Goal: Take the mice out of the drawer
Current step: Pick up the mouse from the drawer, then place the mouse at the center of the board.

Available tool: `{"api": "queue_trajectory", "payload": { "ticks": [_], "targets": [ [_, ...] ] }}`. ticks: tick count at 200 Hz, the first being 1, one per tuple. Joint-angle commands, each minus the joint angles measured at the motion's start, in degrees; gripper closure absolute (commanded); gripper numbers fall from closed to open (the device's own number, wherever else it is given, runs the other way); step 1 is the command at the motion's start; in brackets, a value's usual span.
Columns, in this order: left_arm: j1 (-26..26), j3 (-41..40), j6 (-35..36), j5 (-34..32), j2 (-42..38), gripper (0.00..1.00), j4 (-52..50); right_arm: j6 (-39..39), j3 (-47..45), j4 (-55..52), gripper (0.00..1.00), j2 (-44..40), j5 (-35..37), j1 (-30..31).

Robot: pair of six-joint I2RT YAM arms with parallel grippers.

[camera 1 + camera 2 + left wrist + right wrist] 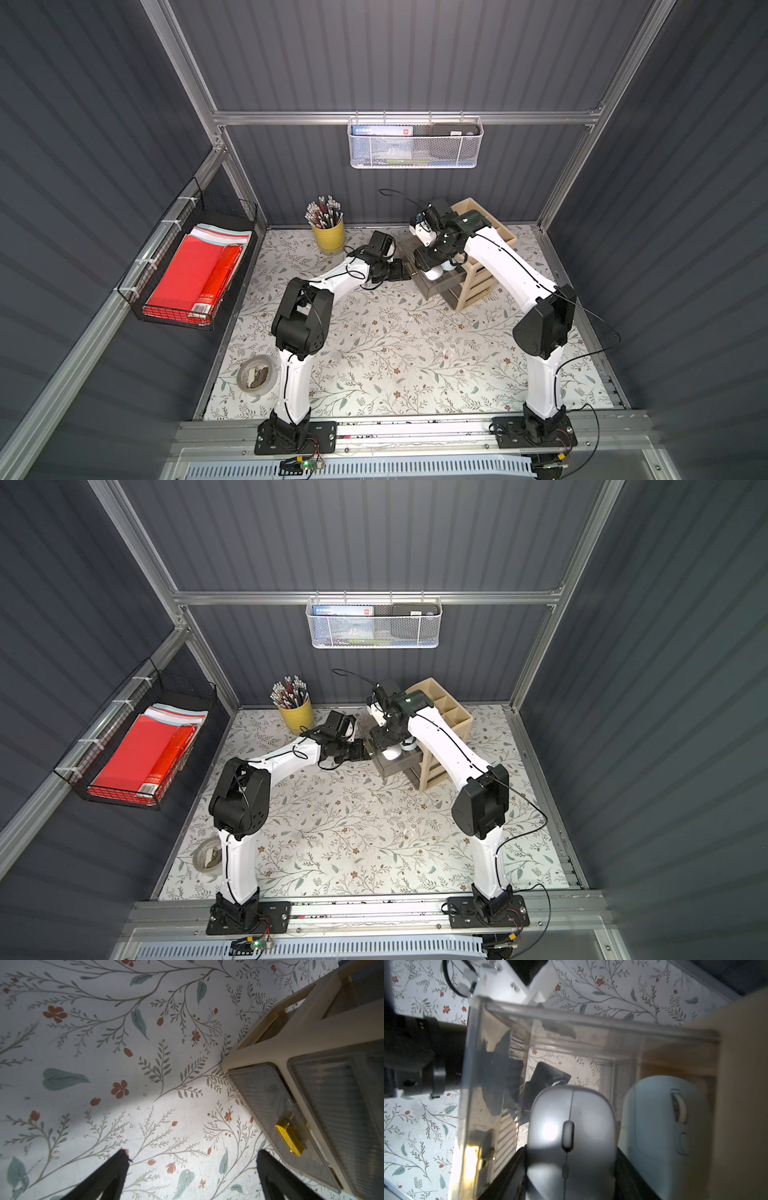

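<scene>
The silver mouse (pixel 571 1126), judged light and slick, is clamped at its flanks by the right gripper (pixel 572 1153); the left gripper (pixel 193 1152) is spread.

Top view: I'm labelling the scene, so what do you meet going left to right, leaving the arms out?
In a top view: black wire basket of red folders → tape roll → yellow cup of pencils → beige drawer unit.

Left end effector (pixel 193 1153) wide open, low — right end effector (pixel 571 1157) half-closed, wrist down
</scene>
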Motion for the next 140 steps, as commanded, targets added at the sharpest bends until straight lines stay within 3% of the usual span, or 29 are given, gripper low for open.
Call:
{"api": "queue_trajectory", "payload": {
  "ticks": [1,35,63,105,140],
  "targets": [
    [-0.3,1.5,0.4,1.2,-1.1,0.01,2.4,1.1,2.4,1.7,0.66,-2.4,2.7,-0.6],
    [-0.4,1.2,0.6,1.2,-1.0,0.01,2.3,1.8,2.4,2.8,0.66,-5.7,-0.8,-0.5],
    [-0.3,1.5,0.9,1.2,-0.7,0.01,2.0,4.7,-1.8,0.8,0.65,-11.0,2.5,4.4],
    [-0.4,2.0,0.9,1.2,0.0,0.01,2.0,13.3,-22.1,7.1,0.64,-25.4,6.4,15.7],
    [-0.3,2.5,1.3,1.2,0.0,0.01,1.1,27.5,-45.6,18.0,0.63,-36.4,3.4,25.3]
  ]
}}
